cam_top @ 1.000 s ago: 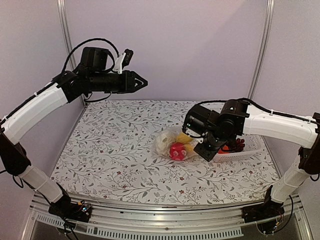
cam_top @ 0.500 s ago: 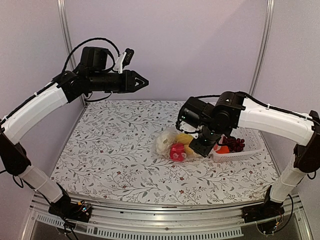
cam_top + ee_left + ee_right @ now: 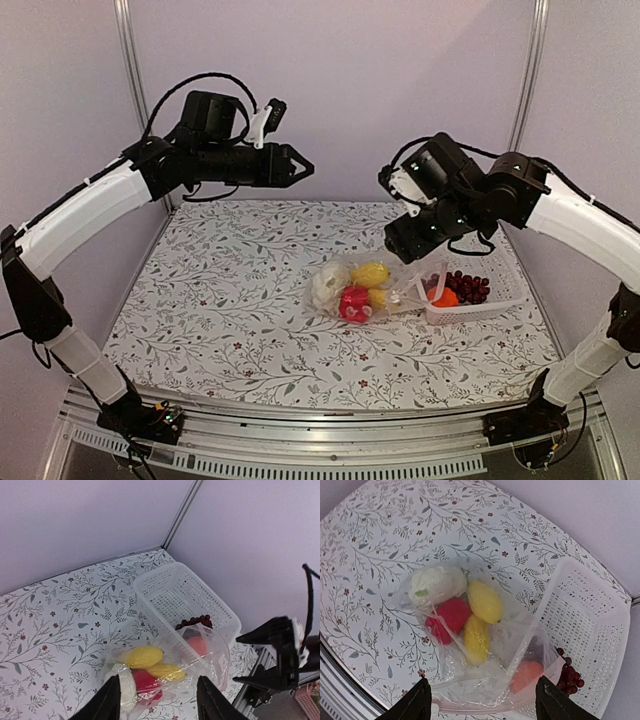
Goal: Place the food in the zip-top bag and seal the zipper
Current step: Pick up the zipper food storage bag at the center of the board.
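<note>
The clear zip-top bag (image 3: 372, 290) lies mid-table. It holds a cream-white lumpy piece (image 3: 434, 584), a red piece (image 3: 447, 617), a long yellow piece (image 3: 476, 639) and a rounder yellow piece (image 3: 485, 601). Its mouth end (image 3: 212, 645) gapes and drapes over the white basket's near corner. The zipper strip (image 3: 485, 706) runs along the mouth edge, unsealed. An orange ball (image 3: 526, 674) shows through the plastic there, and I cannot tell if it is in the bag. The dark red grape bunch (image 3: 568, 672) lies in the basket. My left gripper (image 3: 307, 169) is open, high at the back left. My right gripper (image 3: 398, 243) is open and empty, high above the bag.
The white mesh basket (image 3: 500, 275) stands on the right of the flowered tablecloth, also seen in the left wrist view (image 3: 170, 587) and the right wrist view (image 3: 600, 625). Walls close the back and sides. The table's metal front rail (image 3: 330, 425) runs below.
My right gripper has risen from low at the bag's mouth to high above it. My left gripper has shifted a little to the right. The bag's mouth end now stands up over the basket corner.
</note>
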